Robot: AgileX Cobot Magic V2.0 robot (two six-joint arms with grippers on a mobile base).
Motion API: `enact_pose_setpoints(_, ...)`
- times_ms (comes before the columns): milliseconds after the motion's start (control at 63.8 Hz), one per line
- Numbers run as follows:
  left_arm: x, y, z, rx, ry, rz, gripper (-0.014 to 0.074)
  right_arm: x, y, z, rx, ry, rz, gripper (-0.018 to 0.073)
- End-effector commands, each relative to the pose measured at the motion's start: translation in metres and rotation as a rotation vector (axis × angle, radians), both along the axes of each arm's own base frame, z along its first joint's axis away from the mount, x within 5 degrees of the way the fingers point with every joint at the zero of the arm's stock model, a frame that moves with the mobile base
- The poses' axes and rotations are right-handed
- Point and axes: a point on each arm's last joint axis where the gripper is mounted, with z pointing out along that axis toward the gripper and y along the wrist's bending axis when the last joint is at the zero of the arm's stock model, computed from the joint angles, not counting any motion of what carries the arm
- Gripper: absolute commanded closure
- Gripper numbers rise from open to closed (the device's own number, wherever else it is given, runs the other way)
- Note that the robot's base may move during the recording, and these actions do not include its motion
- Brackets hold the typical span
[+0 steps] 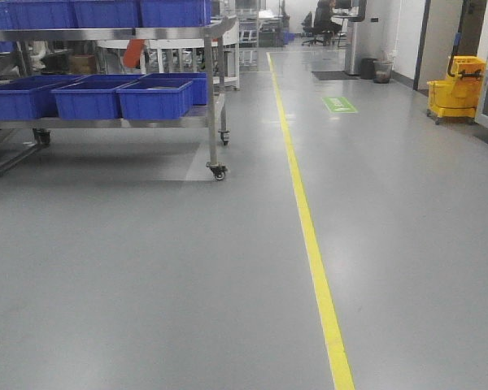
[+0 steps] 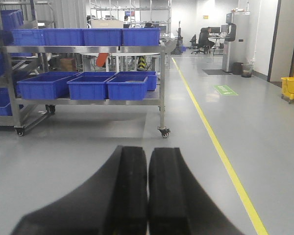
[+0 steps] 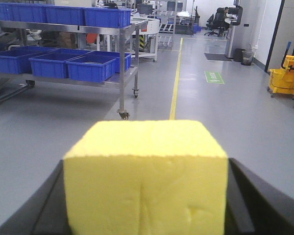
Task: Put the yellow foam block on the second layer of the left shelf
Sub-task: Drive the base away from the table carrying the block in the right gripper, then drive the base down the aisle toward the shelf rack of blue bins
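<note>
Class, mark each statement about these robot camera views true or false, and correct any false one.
1. The right gripper holds the yellow foam block. True.
2. The left gripper is wide open. False: it is shut, with nothing between its fingers.
3. The bins on the wheeled shelf are green. False: they are blue.
4. A yellow line runs along the floor. True.
5. The block lies on the wheeled shelf. False: it is in the right gripper.
</note>
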Motion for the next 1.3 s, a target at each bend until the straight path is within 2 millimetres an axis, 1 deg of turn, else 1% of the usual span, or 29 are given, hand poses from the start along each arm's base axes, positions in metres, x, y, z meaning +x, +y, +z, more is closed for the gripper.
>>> enact_pose_setpoints(0,-0.0012,0.0,-0.0005,-0.01,-0.075,-0.002,0.0472,-0.0011,-0.0007,0.0171,0.001,-0.113,-0.009,0.0039)
enact_pose_setpoints(1286,-0.0012,0.0,-0.0005,-0.01,-0.075,-0.002,0.0472,-0.0011,-0.0007,0.0171,0.001,-0.113,-0.009,0.0039)
